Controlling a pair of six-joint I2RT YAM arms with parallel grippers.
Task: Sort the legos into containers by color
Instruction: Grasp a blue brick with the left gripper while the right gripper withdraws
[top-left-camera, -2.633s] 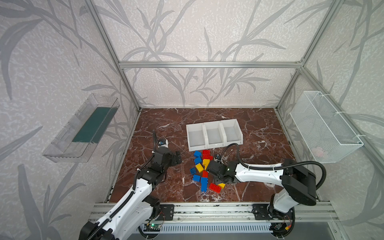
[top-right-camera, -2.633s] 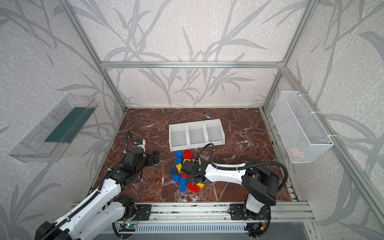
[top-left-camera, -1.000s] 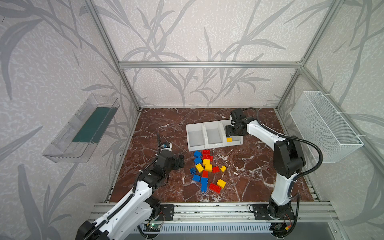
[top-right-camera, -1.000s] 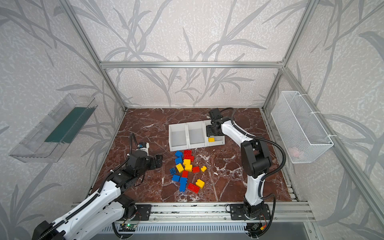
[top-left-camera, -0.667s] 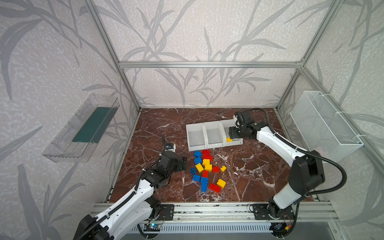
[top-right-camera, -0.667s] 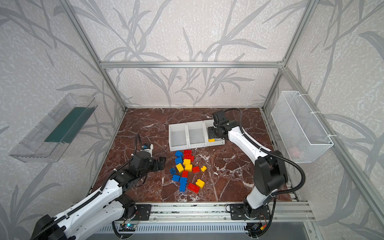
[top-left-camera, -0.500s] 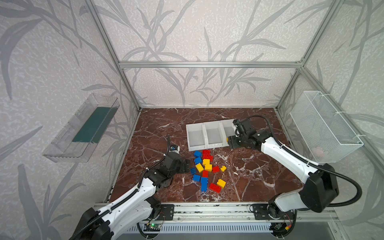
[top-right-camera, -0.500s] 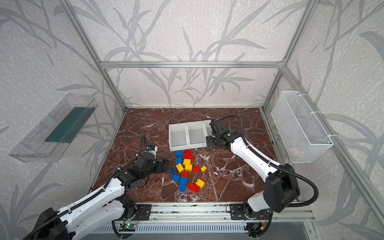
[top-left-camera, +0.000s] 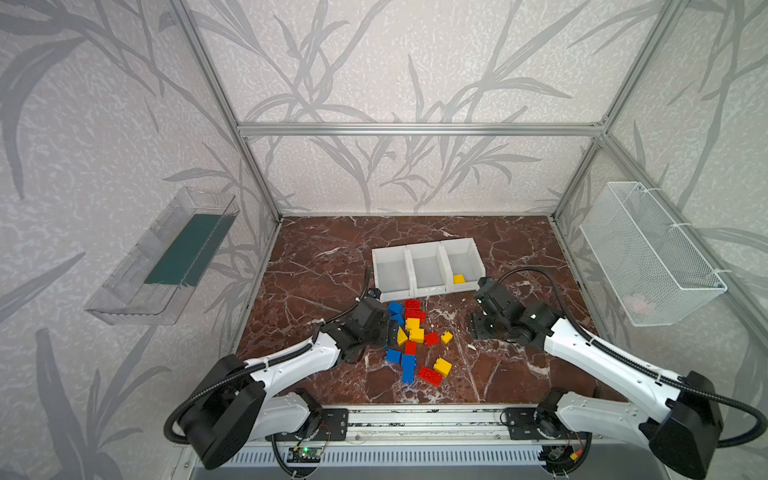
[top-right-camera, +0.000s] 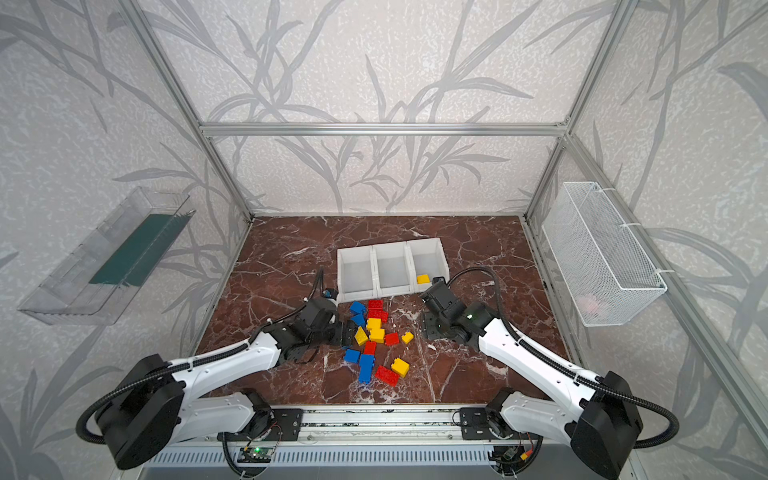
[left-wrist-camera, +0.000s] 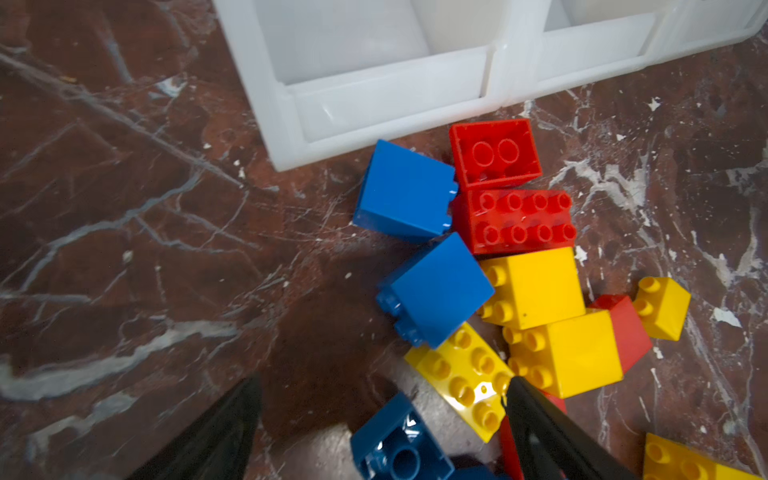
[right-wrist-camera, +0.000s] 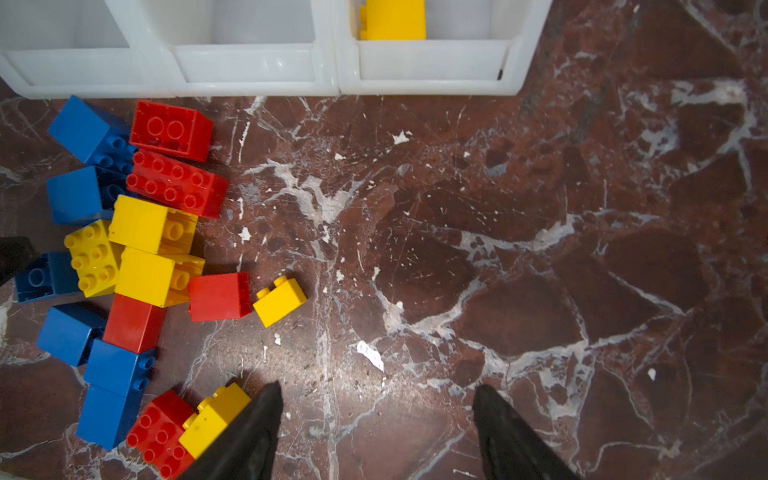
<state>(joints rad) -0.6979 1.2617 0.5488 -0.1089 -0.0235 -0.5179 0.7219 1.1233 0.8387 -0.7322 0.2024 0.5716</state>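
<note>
Left gripper (left-wrist-camera: 382, 384): we log its fingers (left-wrist-camera: 548, 436) spread open, a blue lego (left-wrist-camera: 399, 446) lying loose between them and a yellow plate (left-wrist-camera: 461, 376) beside one fingertip.
Right gripper (right-wrist-camera: 378, 388): fingers (right-wrist-camera: 249, 436) open over bare tabletop (right-wrist-camera: 457, 249). The lego pile (right-wrist-camera: 141, 257) lies beyond one finger. White containers (right-wrist-camera: 249, 68) stand ahead, one holding a yellow lego (right-wrist-camera: 392, 20).

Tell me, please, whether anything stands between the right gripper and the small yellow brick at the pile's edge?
Nothing visible does. The right gripper hangs open above bare marble floor, and only floor lies between it and the small yellow brick. A red brick sits beyond it, toward the pile.
</note>
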